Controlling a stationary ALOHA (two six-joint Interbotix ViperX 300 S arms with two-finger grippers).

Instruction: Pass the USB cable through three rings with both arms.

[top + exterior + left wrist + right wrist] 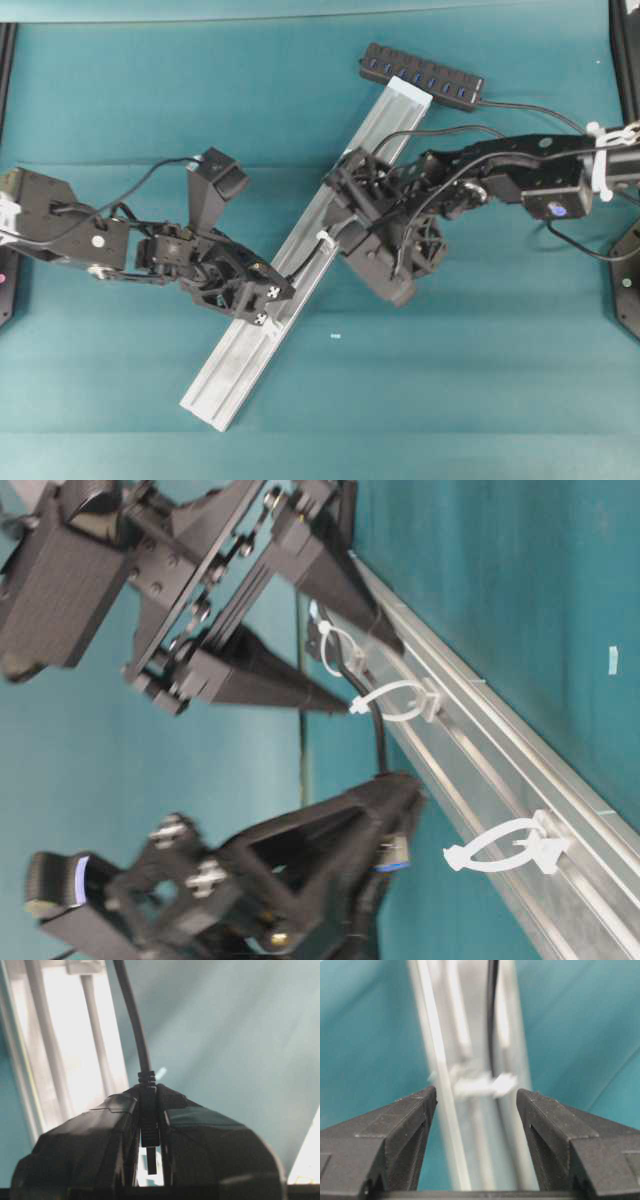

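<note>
My left gripper is shut on the slim plug of the USB cable, beside the rail's lower half. From the plug the cable rises to the middle ring and runs on along the rail past a further ring. The nearest ring has nothing in it. My right gripper is open, its fingers on either side of the rail just short of a white ring, with the cable beyond it. From overhead, the right gripper hangs over the rail's middle.
The silver rail lies diagonally across the teal table. The black hub with blue sockets sits at its far end. A small white scrap lies on the cloth right of the rail.
</note>
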